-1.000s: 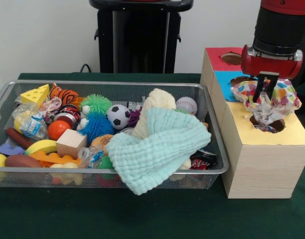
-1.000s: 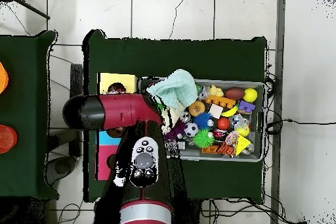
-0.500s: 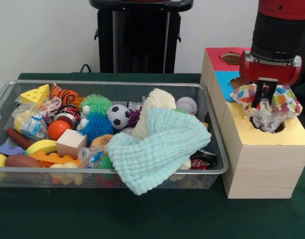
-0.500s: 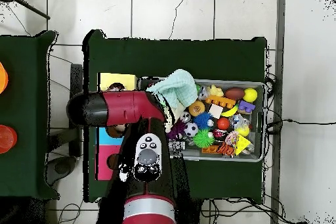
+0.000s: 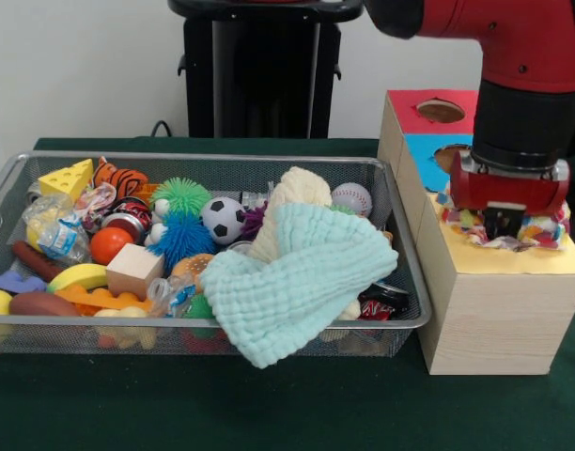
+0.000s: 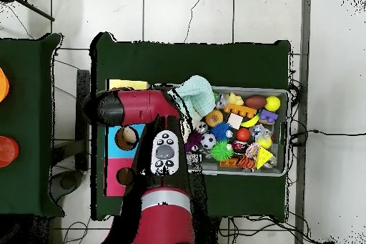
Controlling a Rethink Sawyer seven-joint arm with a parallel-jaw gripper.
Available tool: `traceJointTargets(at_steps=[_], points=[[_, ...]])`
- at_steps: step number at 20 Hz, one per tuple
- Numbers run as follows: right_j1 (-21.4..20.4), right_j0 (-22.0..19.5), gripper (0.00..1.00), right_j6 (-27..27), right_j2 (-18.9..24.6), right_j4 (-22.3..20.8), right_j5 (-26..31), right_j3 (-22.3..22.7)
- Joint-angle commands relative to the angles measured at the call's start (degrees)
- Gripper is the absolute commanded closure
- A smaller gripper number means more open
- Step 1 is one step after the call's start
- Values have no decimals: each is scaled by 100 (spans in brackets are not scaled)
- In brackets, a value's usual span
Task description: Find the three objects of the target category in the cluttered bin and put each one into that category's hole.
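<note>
The gripper point(image 5: 503, 222) sat low over the yellow section's hole, and the patterned cloth point(image 5: 549, 228) bunched around it on the box point(image 5: 494, 301) top (finger state could not be told). Pushing straight down before letting go would seat the cloth best.

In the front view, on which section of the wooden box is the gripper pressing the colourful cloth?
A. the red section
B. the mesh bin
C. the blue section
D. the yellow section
D: the gripper sits low over the yellow section, with the colourful cloth bunched beneath it there.
</note>
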Motion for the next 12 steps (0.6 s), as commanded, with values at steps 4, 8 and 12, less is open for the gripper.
traceJointTargets(at_steps=[4, 8, 12], points=[[1190, -30, 100, 235, 343, -90, 262, -1312], [1510, 140, 100, 539, 148, -10, 794, -1834], [1527, 238, 100, 1052, 1, 42, 622, -1355]])
